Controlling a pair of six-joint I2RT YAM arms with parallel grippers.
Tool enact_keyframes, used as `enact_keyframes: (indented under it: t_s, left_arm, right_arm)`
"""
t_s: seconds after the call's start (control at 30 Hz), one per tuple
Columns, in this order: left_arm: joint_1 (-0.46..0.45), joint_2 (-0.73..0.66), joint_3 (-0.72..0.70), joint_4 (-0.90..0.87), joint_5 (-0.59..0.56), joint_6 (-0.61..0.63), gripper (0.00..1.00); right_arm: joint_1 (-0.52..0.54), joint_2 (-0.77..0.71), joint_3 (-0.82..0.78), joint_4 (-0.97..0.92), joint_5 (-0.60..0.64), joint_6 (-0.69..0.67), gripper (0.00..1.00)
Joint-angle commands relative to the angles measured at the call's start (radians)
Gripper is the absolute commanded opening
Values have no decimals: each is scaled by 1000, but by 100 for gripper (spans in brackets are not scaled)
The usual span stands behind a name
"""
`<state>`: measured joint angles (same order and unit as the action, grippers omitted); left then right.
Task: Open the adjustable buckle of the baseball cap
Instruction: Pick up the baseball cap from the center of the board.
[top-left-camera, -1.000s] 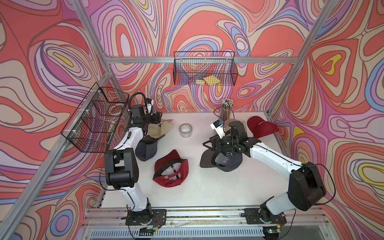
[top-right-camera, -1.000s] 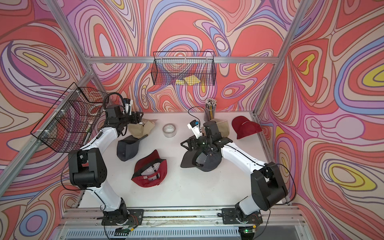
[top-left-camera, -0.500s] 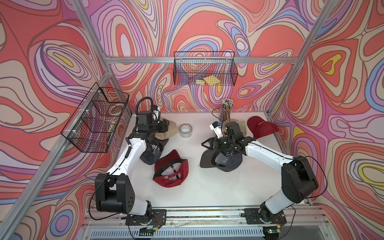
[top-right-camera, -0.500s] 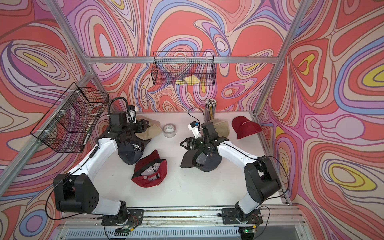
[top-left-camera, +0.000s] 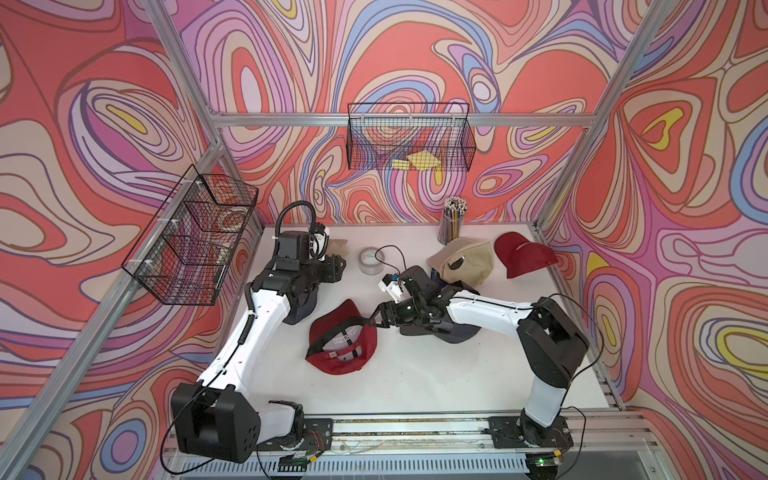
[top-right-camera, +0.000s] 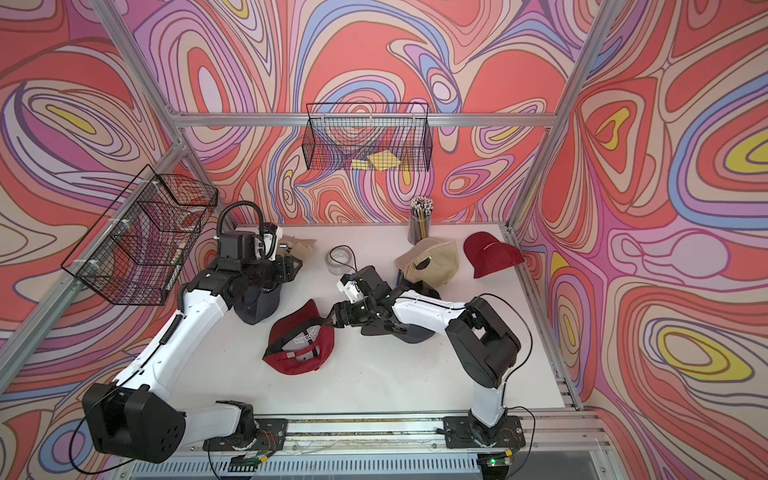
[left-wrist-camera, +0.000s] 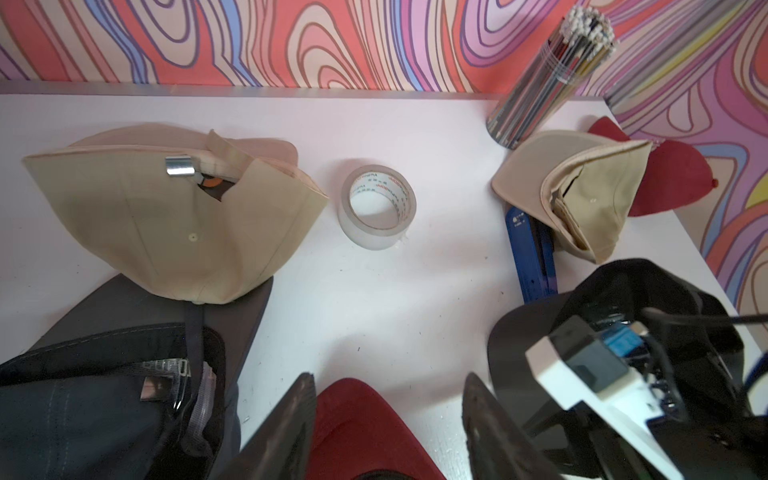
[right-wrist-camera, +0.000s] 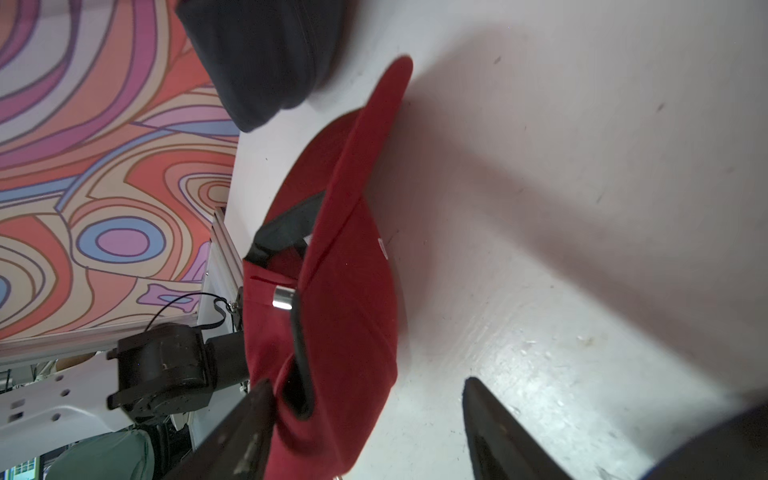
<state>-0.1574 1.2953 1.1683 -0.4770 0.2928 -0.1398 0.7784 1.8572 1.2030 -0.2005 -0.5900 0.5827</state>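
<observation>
The right gripper (top-left-camera: 372, 322) has left the black cap (top-left-camera: 440, 330) it hovered over a second ago. It has reached toward the middle of the table (top-left-camera: 436, 374), where its tips are now close to the rim of the red cap (top-left-camera: 345, 345). The left gripper (top-left-camera: 338, 266) has swung out of the back-left corner and now hangs above the dark grey cap (top-left-camera: 301, 309) near the left edge.

Both pairs of jaws stand apart, clamping nothing. In the right wrist view one tapered black finger (right-wrist-camera: 249, 419) shows in front of the red cap's (right-wrist-camera: 345, 291) soft, matte fabric. The other finger is well clear of it, over scuffed white tabletop. In the left wrist view the left gripper's wedge-shaped fingers (left-wrist-camera: 286, 428) frame the smooth curved bill of the red cap (left-wrist-camera: 357, 424).

The red cap lies opening-up, its black sweatband and a white-lettered label showing in both top views. Its buckle (right-wrist-camera: 284, 298) is a small shiny metal clip on the red strap. It sits further along the rim from the nearer finger, near it but apart.

Toward the back edge stand a glossy tape roll (left-wrist-camera: 378, 208) and a creased beige cap (left-wrist-camera: 174, 216) with its own silver clasp. A second beige cap (top-left-camera: 463, 259) lies there too, beside a cup of pencils (top-left-camera: 453, 222).
</observation>
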Motion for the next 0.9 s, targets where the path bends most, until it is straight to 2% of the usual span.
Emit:
enact_keyframes:
  t_s: [0.0,0.13,0.2,0.33,0.4,0.5,0.77,0.87]
  left_arm:
    - [-4,-12,-22,-41,20,34,58]
    - [-6,-18,-34,-35,34,37,57]
    - [-8,-23,-40,-31,41,38,57]
    - [-19,-30,-47,-24,39,45,57]
    - [-25,-31,-48,-26,37,56,58]
    - [-35,-34,-51,-24,60,77,58]
    - [-45,-48,-69,56,214,85,62]
    - [-45,-61,-84,103,293,111,62]
  right_arm:
    - [27,20,42,-5,26,32,73]
    - [43,47,50,-8,45,40,72]
    - [47,60,56,-5,46,40,65]
    - [50,64,43,37,37,42,33]
    - [50,50,37,42,52,27,0]
    - [49,4,33,9,114,-23,0]
    - [38,-157,69,-139,255,-257,0]
    - [-3,-203,64,-157,244,-282,0]
